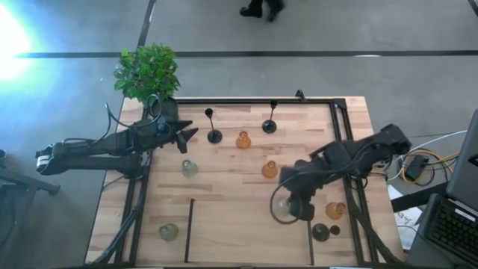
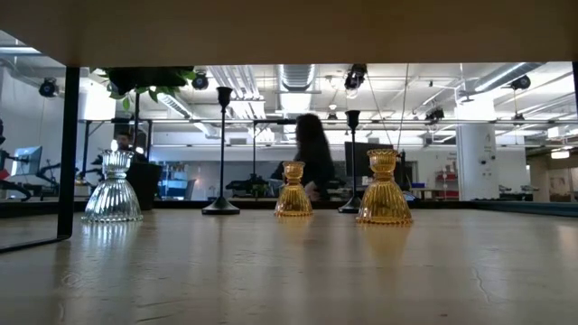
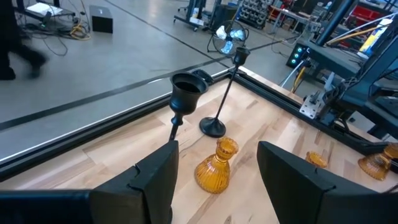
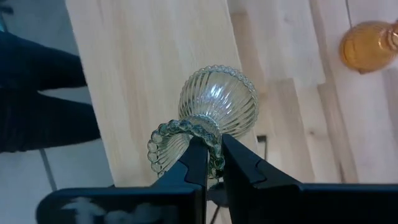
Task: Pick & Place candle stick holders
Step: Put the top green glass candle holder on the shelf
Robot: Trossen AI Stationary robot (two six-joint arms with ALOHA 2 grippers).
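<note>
Right gripper [image 4: 212, 163] pinches clear holder [image 4: 208, 115] by its beaded rim (lifts clean); left gripper [image 3: 214, 165] spread wide, facing black stemmed holder [image 3: 185, 93].

Left arm stretched in from the frame's left edge, left gripper [image 1: 190, 138] at upper centre-left, fingers [image 3: 155, 180] spread wide on nothing. Right arm bent in from the right edge, right gripper [image 1: 287, 202] at lower right, fingers [image 4: 196, 158] pinched shut.
</note>
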